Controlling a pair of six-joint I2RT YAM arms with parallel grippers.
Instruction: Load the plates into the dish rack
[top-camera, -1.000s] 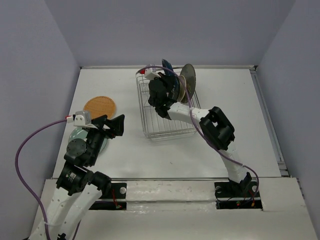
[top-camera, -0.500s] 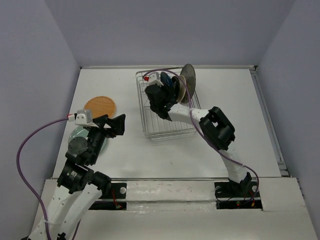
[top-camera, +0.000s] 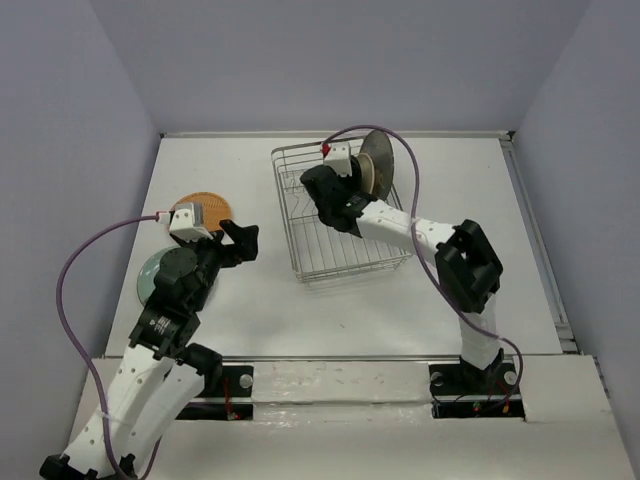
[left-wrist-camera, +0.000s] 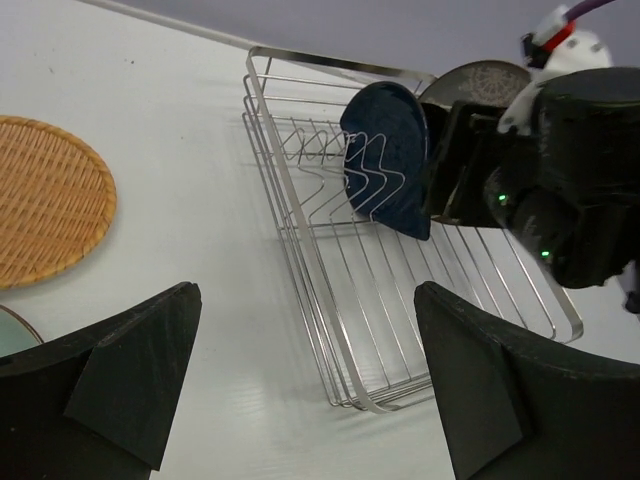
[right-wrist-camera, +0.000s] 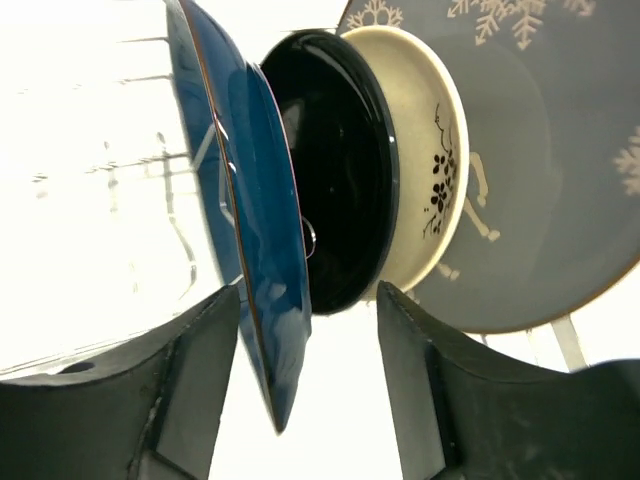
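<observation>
1. The pale teal plate (top-camera: 150, 272) and the orange woven plate (left-wrist-camera: 45, 200) are seen lying flat on the surface, well apart from the dish rack (left-wrist-camera: 300, 260). The teal one is shown properly only from overhead.
2. The left tool (left-wrist-camera: 305, 300) is held wide open near them, with nothing gripped.
3. Both plates are judged stiff. The teal one is likely slick and breakable, the woven one light and grippy. A raised rim is best pinched.
4. The dark blue plate (left-wrist-camera: 390, 160) is stood on edge among the tines.
5. The right tool (right-wrist-camera: 305, 300) is parted around its rim, unclamped. The black plate (right-wrist-camera: 335, 170) and cream plate (right-wrist-camera: 430, 170) are revealed best by the right wrist view, before the grey plate (right-wrist-camera: 540, 150).
</observation>
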